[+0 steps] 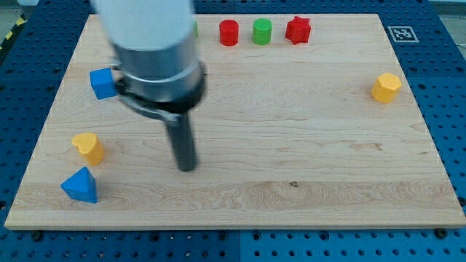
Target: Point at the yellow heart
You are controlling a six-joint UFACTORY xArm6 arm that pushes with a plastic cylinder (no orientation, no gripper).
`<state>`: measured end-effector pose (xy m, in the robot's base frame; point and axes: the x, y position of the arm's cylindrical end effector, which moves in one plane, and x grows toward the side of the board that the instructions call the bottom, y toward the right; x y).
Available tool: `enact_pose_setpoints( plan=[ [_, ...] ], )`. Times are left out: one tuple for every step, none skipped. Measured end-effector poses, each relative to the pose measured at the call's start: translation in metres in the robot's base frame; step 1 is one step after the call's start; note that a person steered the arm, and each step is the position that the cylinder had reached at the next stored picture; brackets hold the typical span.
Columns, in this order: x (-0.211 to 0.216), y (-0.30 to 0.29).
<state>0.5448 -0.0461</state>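
The only marking I can see is a black-and-white tag (402, 33) at the worktop's (291, 145) top right corner. The yellow heart (88, 148) lies near the view's left edge, above the blue triangular block (80, 185). My tip (187, 167) is in motion to the heart's right, apart from it; the arm carries no gripper.

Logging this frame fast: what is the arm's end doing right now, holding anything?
My tip: no jaws, just a bare rod holding nothing, on the board to the view's right of the yellow heart, apart from it.
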Motion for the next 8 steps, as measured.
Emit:
enact_pose_setpoints(
  plan=[
    [0.006, 0.088],
    [0.006, 0.195],
    [-0.002, 0.301],
    [-0.034, 0.383],
    [-0.042, 0.391],
    [-0.085, 0.391],
    [-0.16, 0.391],
    [-0.175, 0.391]
  ],
)
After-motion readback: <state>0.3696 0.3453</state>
